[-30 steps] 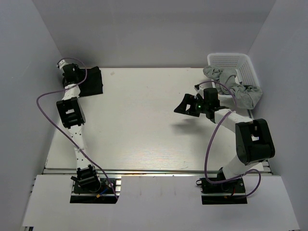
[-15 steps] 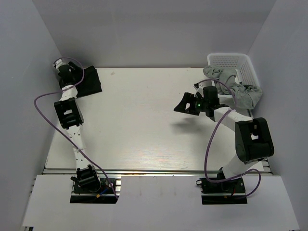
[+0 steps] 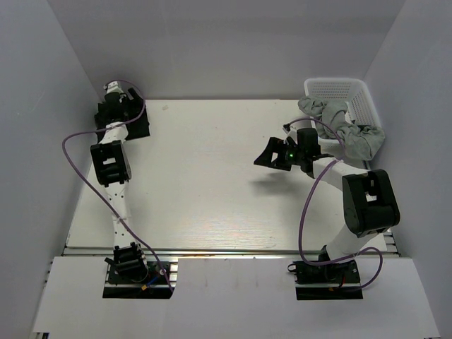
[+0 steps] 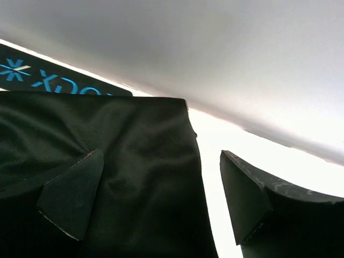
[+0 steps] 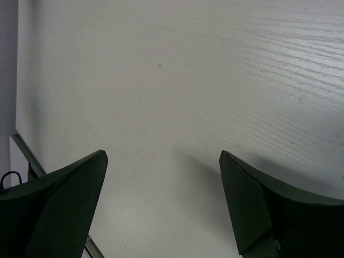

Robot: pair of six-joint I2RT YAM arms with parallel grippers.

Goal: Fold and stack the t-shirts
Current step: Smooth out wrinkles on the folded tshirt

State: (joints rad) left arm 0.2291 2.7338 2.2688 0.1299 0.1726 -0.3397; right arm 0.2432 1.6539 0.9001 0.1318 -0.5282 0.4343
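The black t-shirt lies folded at the table's far left corner; in the left wrist view it fills the lower left, with its right edge between my fingers. My left gripper hangs just over it, open and empty, one finger over the cloth and the other over bare table. Light grey t-shirts lie crumpled in and over the white basket at the far right. My right gripper is open and empty above bare table, left of the basket.
White walls close in the table on the left, back and right. A black strip with blue lettering shows just beyond the black shirt. Purple cables loop beside both arms. A metal rail runs along the near edge.
My left wrist has swung a little to the right over the black shirt, and its cable loop moved with it. The right arm has barely moved.
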